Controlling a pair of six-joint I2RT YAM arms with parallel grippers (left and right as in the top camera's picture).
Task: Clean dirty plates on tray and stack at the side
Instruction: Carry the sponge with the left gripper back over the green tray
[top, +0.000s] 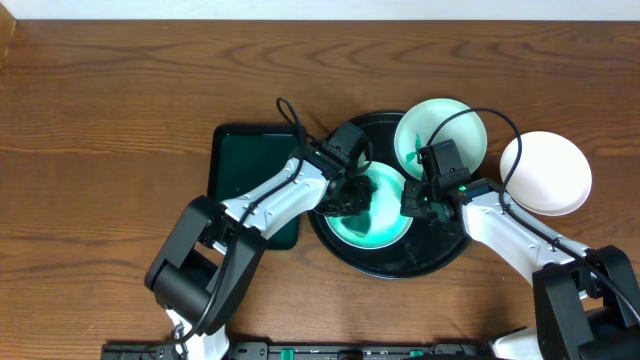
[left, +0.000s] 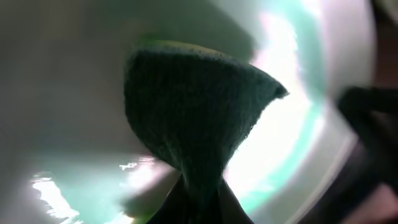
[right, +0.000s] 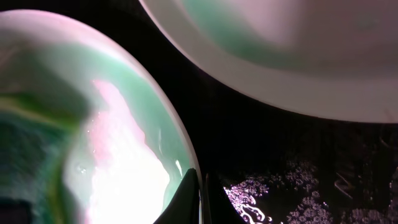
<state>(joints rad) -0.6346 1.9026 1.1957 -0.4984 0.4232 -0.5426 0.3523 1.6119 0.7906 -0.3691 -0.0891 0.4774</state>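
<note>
On the round black tray (top: 392, 268) lies a mint-green plate (top: 388, 228). My left gripper (top: 350, 196) is shut on a dark green sponge (left: 193, 112) that presses on this plate's inside (left: 62, 93). At the plate's right edge, my right gripper (top: 415, 200) is shut on its rim, which sits pinched between the two fingers (right: 200, 196). A second plate (top: 440, 135) with a green smudge rests at the tray's upper right and also fills the top of the right wrist view (right: 280, 50). The third plate (top: 545, 172), white, sits on the table to the right of the tray.
A dark green rectangular tray (top: 240, 165) lies directly left of the black tray, under my left arm. Bare wooden table (top: 120, 100) spreads to the far left and along the back. The black tray floor (right: 292, 168) shows wet speckles.
</note>
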